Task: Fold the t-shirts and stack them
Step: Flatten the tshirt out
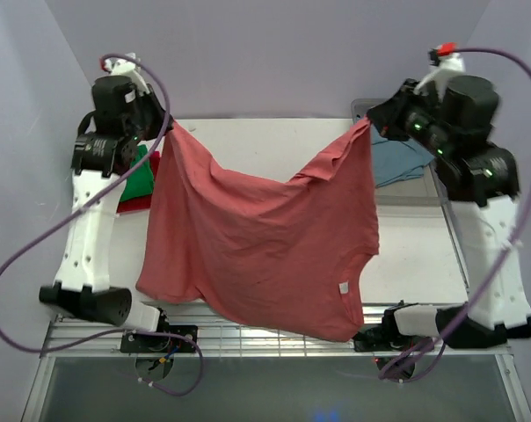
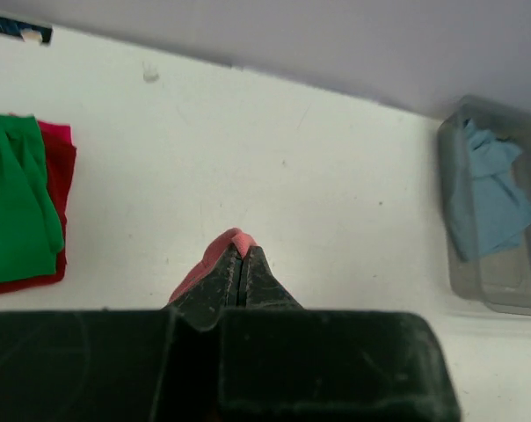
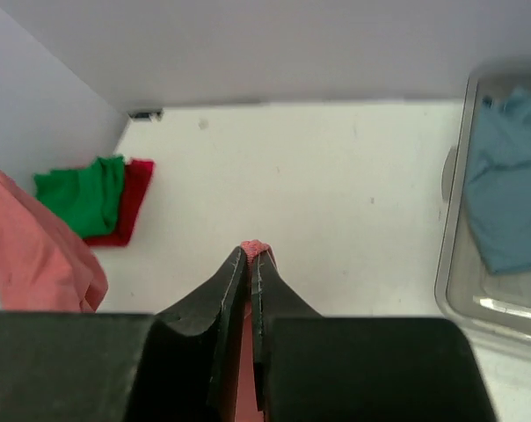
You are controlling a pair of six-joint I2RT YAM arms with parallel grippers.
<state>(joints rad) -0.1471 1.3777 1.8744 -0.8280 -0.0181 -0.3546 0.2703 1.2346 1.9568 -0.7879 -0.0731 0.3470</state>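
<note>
The salmon-pink t-shirt (image 1: 261,246) hangs spread in the air between both arms, above the table. My left gripper (image 1: 166,123) is shut on its upper left corner; the pinched fabric (image 2: 233,239) shows at the fingertips. My right gripper (image 1: 367,120) is shut on its upper right corner, with cloth (image 3: 257,251) poking past the tips. The bright green t-shirt (image 2: 15,207) lies folded on top of the red t-shirt (image 2: 59,180) at the table's left side. The light blue t-shirt (image 2: 490,189) lies crumpled in the clear bin at the right.
The clear plastic bin (image 3: 454,264) stands at the table's right edge. The white table (image 2: 274,167) has a grey wall behind it. A wire rack (image 1: 248,338) runs along the near edge between the arm bases.
</note>
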